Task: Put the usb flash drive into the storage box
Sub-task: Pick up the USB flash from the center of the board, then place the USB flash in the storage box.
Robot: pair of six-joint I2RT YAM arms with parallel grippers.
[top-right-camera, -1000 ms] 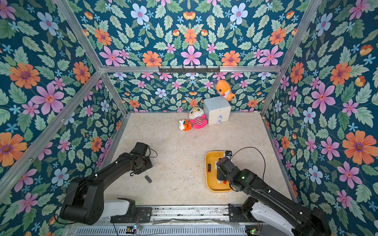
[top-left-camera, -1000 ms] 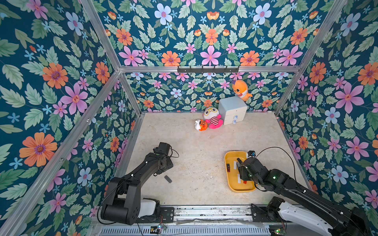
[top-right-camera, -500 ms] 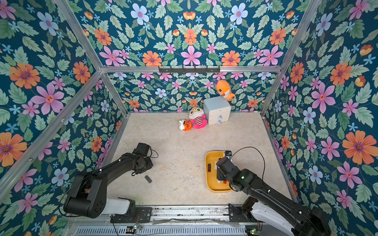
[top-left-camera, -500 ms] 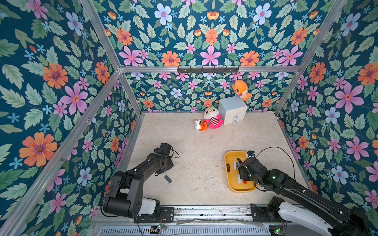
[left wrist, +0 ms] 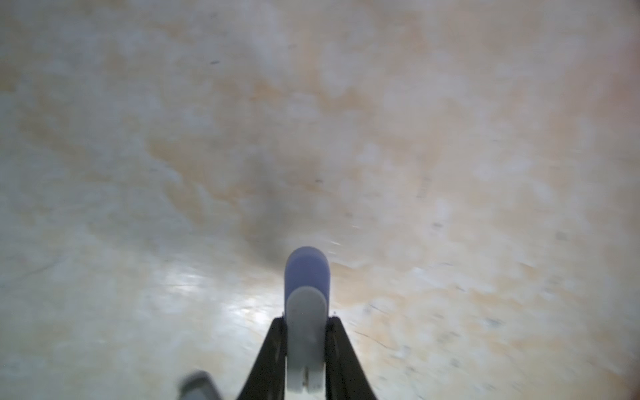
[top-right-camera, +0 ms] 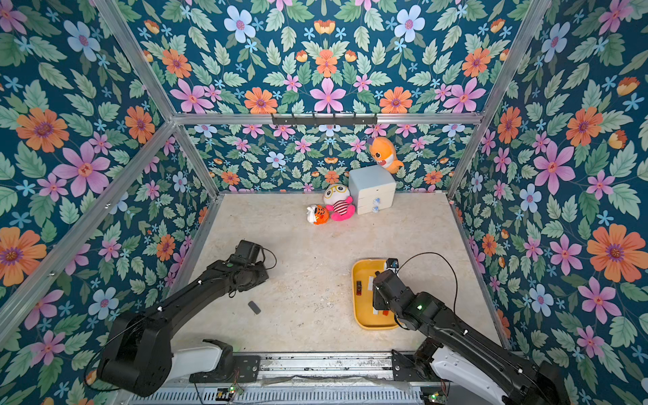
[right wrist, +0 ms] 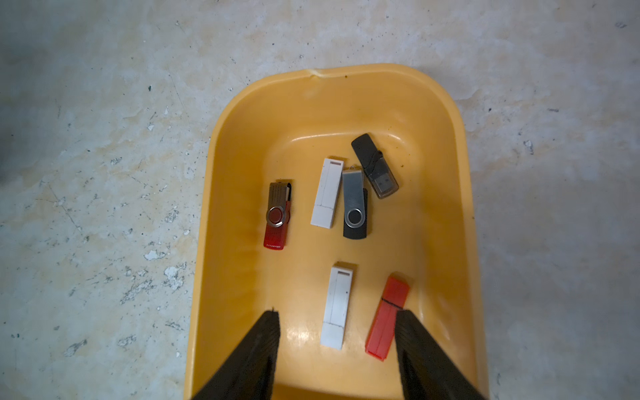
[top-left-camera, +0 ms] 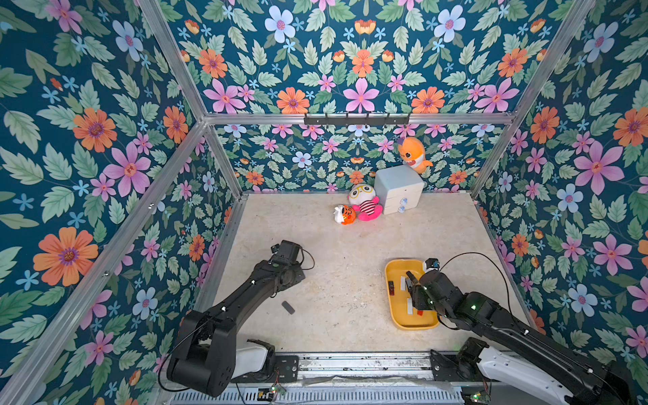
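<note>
Beige table [top-left-camera: 350, 245]: left gripper [left wrist: 306, 320] clamps flash drive [left wrist: 306, 273] lengthwise, well left of storage box [top-left-camera: 396, 315]; right gripper [right wrist: 337, 315] half-open, empty, above box.

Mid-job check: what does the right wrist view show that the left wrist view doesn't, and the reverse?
Only right wrist: the yellow storage box holding six flash drives, with the right gripper over it, jaws open. Only left wrist: the left gripper, jaws shut on what looks like a blue-and-grey flash drive. Both: the beige tabletop.
</note>
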